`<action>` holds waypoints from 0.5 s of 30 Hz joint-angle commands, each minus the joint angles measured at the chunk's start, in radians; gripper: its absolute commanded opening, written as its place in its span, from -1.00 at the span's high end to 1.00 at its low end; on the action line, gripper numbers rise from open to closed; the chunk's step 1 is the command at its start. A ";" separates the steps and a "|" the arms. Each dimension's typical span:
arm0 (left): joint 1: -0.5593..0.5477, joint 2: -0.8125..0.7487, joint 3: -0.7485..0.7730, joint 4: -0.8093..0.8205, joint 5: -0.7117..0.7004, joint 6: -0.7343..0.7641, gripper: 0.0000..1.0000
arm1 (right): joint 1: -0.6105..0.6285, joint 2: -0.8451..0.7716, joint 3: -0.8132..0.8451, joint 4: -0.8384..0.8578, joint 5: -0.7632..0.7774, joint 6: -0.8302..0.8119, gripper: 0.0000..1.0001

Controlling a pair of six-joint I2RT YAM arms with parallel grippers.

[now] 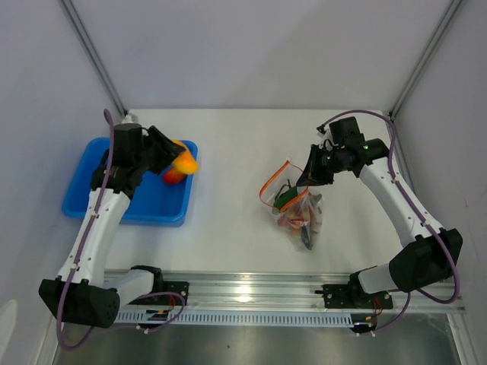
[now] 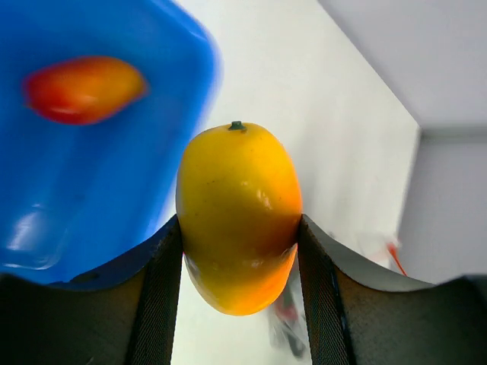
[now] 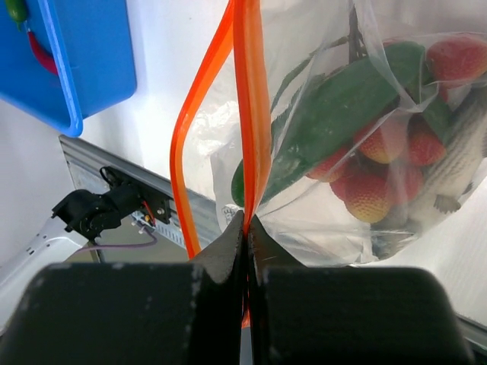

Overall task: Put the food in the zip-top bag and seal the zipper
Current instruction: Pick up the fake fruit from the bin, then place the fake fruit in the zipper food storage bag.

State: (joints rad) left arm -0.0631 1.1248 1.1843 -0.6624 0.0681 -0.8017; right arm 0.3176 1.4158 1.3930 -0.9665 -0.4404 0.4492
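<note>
— The zip-top bag (image 1: 295, 207)?
— Toward the table's (image 1: 228, 144) right edge, green peppers (image 3: 335, 114) and red pieces (image 3: 369, 194) inside; the right gripper (image 3: 246, 228) is pinched tight on its zipper (image 3: 251, 114).
— And the left gripper (image 2: 237, 232)?
— Farther back, clamped on a mango (image 2: 238, 198) over the blue tray's (image 1: 114, 213) right rim, near the left edge.

1. Mango (image 2: 238, 217): yellow, shading to orange at one end; dark green stem nub.
2. Tray (image 1: 156, 204): solid bright blue.
3. Second mango (image 2: 82, 88), in the tray: orange-red, blurred.
4. Zipper (image 3: 249, 114): red-orange, no pattern.
5. Zip-top bag (image 3: 304, 220): clear, white glints along its creases.
6. Pepper (image 3: 335, 106), inside the bag: dark green.
7. Red pieces (image 3: 369, 194): red with pale speckles.
8. Table (image 1: 228, 152): plain white.
</note>
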 commanded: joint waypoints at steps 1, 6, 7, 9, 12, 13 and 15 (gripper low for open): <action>-0.133 -0.007 0.081 0.058 0.100 0.024 0.99 | 0.009 0.003 0.041 0.025 -0.041 0.026 1.00; -0.282 0.024 0.176 0.141 0.182 0.006 0.99 | 0.012 -0.005 0.037 0.058 -0.118 0.075 1.00; -0.340 0.023 0.173 0.177 0.180 0.030 0.99 | 0.017 -0.008 0.034 0.066 -0.130 0.082 1.00; -0.406 0.027 0.172 0.270 0.144 0.074 0.99 | 0.018 -0.015 0.025 0.078 -0.164 0.101 1.00; -0.489 0.073 0.179 0.311 0.165 0.098 0.99 | 0.020 -0.029 0.011 0.116 -0.187 0.129 1.00; -0.524 0.085 0.179 0.313 0.165 0.093 0.99 | 0.020 -0.038 0.003 0.124 -0.201 0.147 1.00; -0.561 0.108 0.178 0.314 0.145 0.090 0.99 | 0.018 -0.047 -0.002 0.143 -0.213 0.164 1.00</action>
State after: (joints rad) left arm -0.5766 1.1988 1.3319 -0.4145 0.2134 -0.7479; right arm 0.3309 1.4143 1.3899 -0.9009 -0.5758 0.5529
